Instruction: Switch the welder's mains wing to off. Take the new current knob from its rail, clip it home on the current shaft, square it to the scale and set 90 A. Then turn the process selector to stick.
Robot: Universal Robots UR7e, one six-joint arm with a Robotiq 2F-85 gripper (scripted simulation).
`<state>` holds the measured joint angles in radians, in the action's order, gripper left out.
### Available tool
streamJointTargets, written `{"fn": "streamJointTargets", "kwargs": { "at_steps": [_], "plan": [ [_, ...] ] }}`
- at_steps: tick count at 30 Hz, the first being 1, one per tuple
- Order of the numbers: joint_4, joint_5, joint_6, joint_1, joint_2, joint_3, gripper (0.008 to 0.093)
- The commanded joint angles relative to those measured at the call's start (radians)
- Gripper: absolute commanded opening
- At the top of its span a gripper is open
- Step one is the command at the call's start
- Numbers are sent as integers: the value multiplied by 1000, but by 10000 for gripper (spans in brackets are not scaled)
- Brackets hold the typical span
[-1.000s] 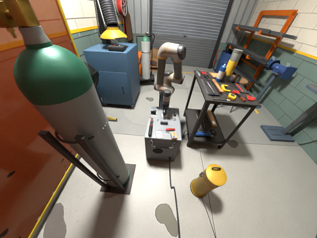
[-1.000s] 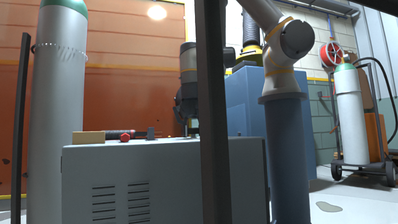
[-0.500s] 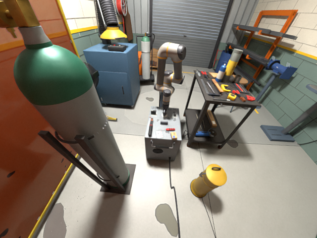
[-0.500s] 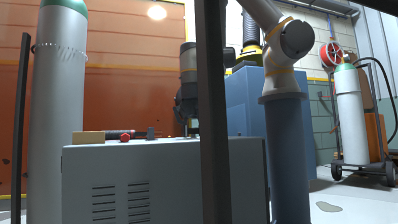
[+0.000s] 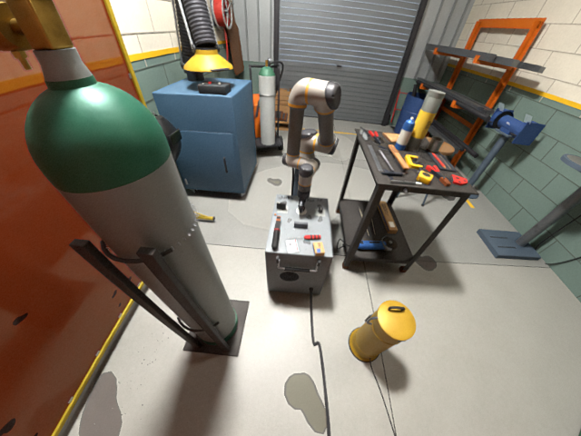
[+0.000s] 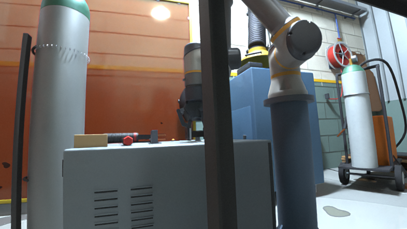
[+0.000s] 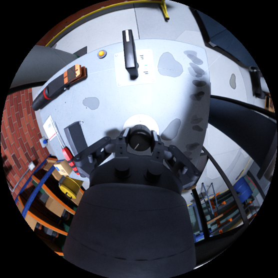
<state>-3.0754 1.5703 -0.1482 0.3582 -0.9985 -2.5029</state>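
The black current knob, round with a thin pointer line on its face, sits over the white dial scale on top of the grey welder. The long black wing lever lies on its white label plate at the far end of the panel. An empty dark rail block stands left of the knob. In the second side camera a dark post hides most of the fingers. My gripper points straight down at the panel and is closed around the current knob.
Behind the welder stand a blue cabinet and the arm's pedestal. A black-and-red tool, a red screwdriver and a tan block lie on the panel. A tool cart stands right, a gas cylinder left.
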Motion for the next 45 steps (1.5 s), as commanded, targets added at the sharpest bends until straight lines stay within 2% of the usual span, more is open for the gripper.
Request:
{"fn": "streamJointTargets", "kwargs": {
  "at_steps": [1,3,32,45],
  "plan": [
    [-1,1,1,0,0,0,80],
    [-1,1,1,0,0,0,90],
    [-1,1,1,0,0,0,670],
    [0,1,0,0,-2,0,680]
  ]
}}
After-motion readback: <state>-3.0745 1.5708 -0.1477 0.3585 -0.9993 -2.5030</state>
